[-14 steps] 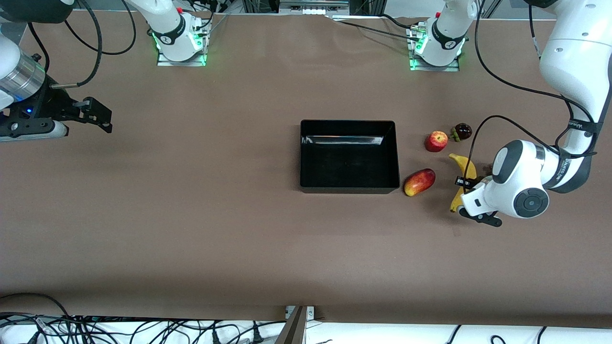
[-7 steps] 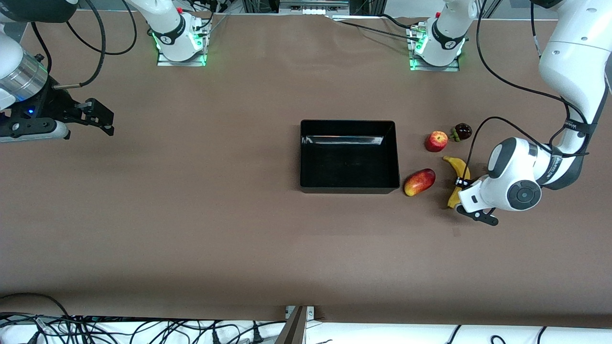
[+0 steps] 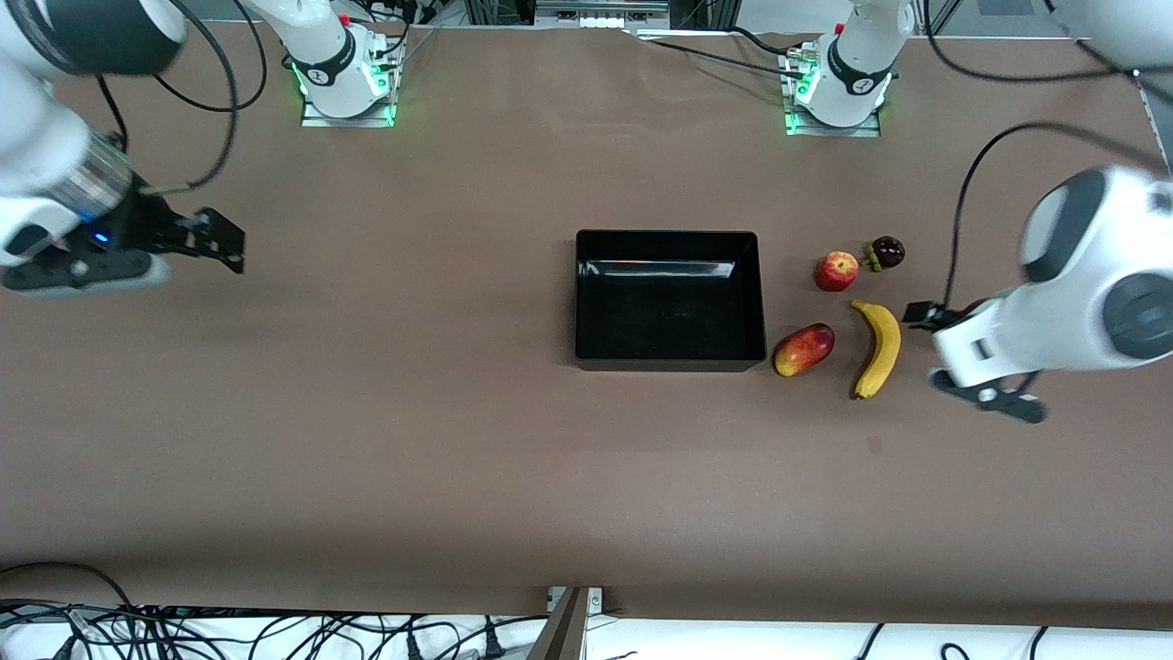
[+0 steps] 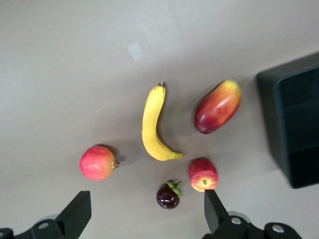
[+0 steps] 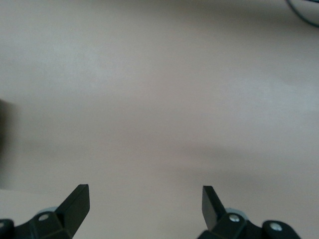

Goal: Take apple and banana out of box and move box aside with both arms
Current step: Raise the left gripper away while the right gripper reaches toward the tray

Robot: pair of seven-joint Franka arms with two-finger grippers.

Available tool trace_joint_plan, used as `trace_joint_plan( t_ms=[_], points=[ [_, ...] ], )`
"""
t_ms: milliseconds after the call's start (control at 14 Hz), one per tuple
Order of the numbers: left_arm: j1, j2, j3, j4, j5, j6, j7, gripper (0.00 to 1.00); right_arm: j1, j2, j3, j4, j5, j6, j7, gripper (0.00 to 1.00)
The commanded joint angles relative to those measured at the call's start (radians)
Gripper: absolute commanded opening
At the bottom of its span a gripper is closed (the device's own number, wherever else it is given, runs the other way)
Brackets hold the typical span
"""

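While my right gripper (image 3: pixel 224 249) hangs spread at the front view's upper left, the glossy black box (image 3: pixel 670 300) sits centre, empty. Right of it lie the round streaked apple (image 3: pixel 836 271) and curved yellow banana (image 3: pixel 878 348); my left gripper (image 3: pixel 962 353) gapes mid-right.

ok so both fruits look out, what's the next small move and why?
Probably bring both open pincers to the glossy black plastic tray: it sits empty, with the long yellow banana and small red apple on the table beside it. Left pincer is up by the banana, right pincer far off.
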Motion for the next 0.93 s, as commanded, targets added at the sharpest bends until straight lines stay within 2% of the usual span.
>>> trace_joint_plan(
  t_ms=[0,71,143,214,286,357,429,643,714,857],
  points=[
    [0.023,-0.043,0.009,0.080,-0.082,-0.023,0.006,1.00,0.094,0.062,0.000,0.005,-0.007,-0.046,-0.007,1.00],
    [0.011,-0.121,0.050,0.063,-0.107,-0.021,0.000,1.00,0.118,0.082,0.014,0.000,0.002,-0.080,0.005,1.00],
    [-0.017,-0.158,0.102,0.044,-0.139,-0.023,-0.021,1.00,0.158,0.102,0.043,-0.001,0.043,-0.066,0.022,1.00],
    [-0.060,-0.195,0.194,0.031,-0.194,-0.024,-0.026,1.00,0.208,0.137,0.049,-0.001,0.078,-0.019,0.107,1.00],
    [-0.145,-0.252,0.327,0.001,-0.257,-0.023,-0.029,1.00,0.270,0.174,0.051,-0.001,0.077,0.029,0.236,1.00],
    [-0.231,-0.311,0.451,-0.066,-0.315,-0.002,-0.029,1.00,0.331,0.221,0.049,0.002,0.077,0.073,0.325,1.00],
    [-0.288,-0.367,0.533,-0.139,-0.349,0.035,-0.031,1.00,0.380,0.261,0.051,0.002,0.083,0.128,0.393,1.00],
    [-0.406,-0.520,0.652,-0.369,-0.349,0.167,-0.037,1.00,0.459,0.340,0.055,-0.003,0.106,0.300,0.495,1.00],
    [-0.454,-0.560,0.696,-0.419,-0.348,0.190,-0.051,1.00,0.474,0.364,0.056,-0.001,0.143,0.334,0.515,1.00],
    [-0.488,-0.591,0.719,-0.466,-0.348,0.221,-0.069,1.00,0.528,0.427,0.056,0.000,0.160,0.423,0.529,1.00]
  ],
)
